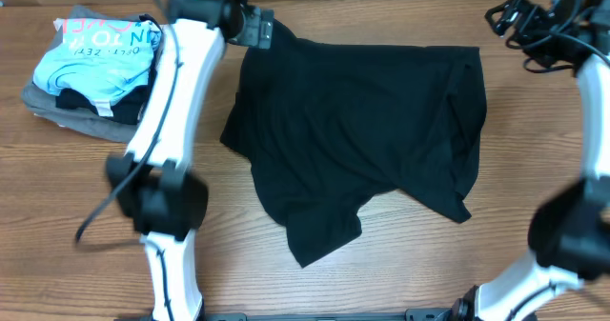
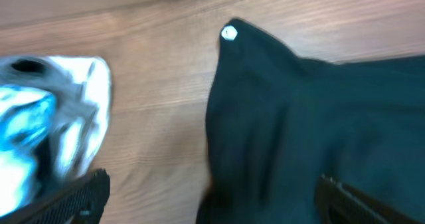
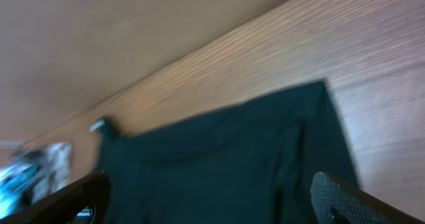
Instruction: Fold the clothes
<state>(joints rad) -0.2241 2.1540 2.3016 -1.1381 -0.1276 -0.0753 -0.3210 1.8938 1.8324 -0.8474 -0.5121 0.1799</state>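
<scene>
The black garment [image 1: 362,130] lies loosely spread and rumpled in the middle of the table, one corner hanging toward the front. A small white mark [image 2: 229,32] sits at its far left corner. My left gripper [image 1: 259,28] hovers over that far left corner. In the left wrist view it is open and empty [image 2: 212,207] above the cloth edge [image 2: 312,124]. My right gripper [image 1: 519,21] is off the garment's far right corner. In the right wrist view it is open and empty [image 3: 212,207] over the black cloth [image 3: 226,164].
A pile of folded clothes stands at the far left: a light blue printed shirt [image 1: 95,59] on grey garments [image 1: 76,116]. The blue shirt also shows in the left wrist view [image 2: 40,131]. Bare wooden table [image 1: 381,283] lies in front.
</scene>
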